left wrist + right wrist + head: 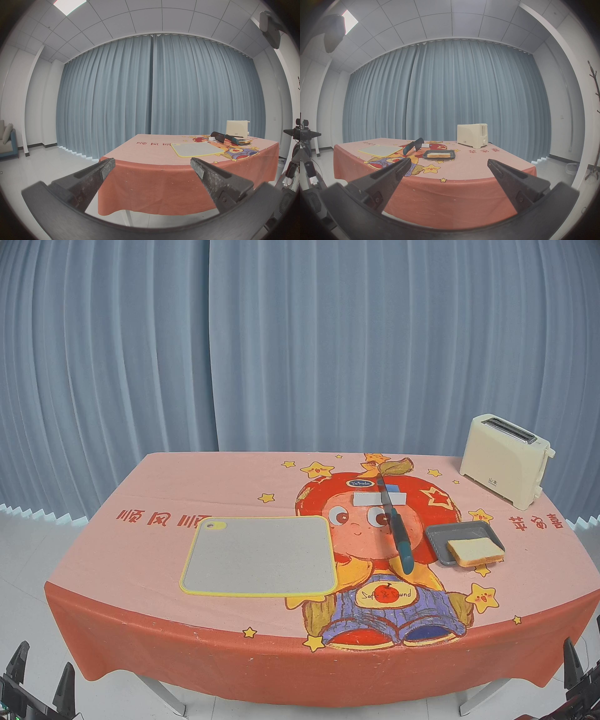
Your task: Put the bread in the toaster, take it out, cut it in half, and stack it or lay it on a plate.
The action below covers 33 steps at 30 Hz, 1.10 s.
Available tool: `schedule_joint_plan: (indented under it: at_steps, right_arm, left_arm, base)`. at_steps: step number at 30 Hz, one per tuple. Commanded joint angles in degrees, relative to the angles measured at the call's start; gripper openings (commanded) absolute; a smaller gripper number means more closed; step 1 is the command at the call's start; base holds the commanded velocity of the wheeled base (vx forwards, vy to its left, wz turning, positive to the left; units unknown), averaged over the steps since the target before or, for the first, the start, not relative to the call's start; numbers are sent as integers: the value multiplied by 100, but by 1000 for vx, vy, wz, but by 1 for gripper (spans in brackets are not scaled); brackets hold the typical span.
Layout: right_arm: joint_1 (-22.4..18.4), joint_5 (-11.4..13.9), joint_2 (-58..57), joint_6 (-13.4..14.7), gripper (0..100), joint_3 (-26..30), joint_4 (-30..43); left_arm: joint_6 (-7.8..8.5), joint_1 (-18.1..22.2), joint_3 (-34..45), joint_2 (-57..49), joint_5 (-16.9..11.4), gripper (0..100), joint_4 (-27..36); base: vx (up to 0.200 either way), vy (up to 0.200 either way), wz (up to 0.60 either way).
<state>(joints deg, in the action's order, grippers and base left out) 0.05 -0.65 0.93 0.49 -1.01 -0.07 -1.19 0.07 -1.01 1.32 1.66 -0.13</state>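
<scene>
The bread (pixel 475 550) lies flat in a dark grey tray (pixel 455 530) at the right of the head view, a little below the middle. The slice sits in the tray's lower right part, with its longer side running roughly left to right across the frame and dipping slightly at the left end. Above it, at the upper right of the table (pixel 156 490), stands the cream toaster (pixel 505 459), well apart from the tray, its top slot slanting from upper left to lower right. Just left of the tray lies the knife (pixel 395 524), its long axis running steeply down the frame: the dark blade points to the upper left and crosses a small pale block (pixel 364 498), and the teal handle points to the lower right. The grey cutting board (pixel 259 555) with a yellow rim lies left of centre, its long side running left to right. The left gripper (pixel 152 162) hangs off the table's near edge with its jaws spread wide and nothing between them. The right gripper (pixel 449 162) is spread just as wide and holds nothing either.
</scene>
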Motion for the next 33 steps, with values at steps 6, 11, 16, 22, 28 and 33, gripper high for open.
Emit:
schedule_joint_plan:
  at_steps: [6,11,16,22,28,33]
  right_arm:
    - [4,47,-93,-93,100,101,-28]
    - [4,56,-93,-154,100,101,-28]
    - [4,56,-93,-163,100,101,-28]
    - [4,56,-93,-163,100,101,-28]
    - [4,56,-93,-163,100,101,-28]
    - [4,56,-93,-163,100,101,-28]
  left_arm:
    - [-4,1,101,9,1,100,-4]
    - [-4,1,101,9,1,100,-4]
    - [-4,1,101,9,1,100,-4]
    - [-4,1,101,9,1,100,-4]
    - [-4,1,101,9,1,100,-4]
    - [-4,1,101,9,1,100,-4]
  base:
    - [0,0,0]
    - [0,0,0]
    - [0,0,0]
    - [0,0,0]
    - [0,0,0]
    - [0,0,0]
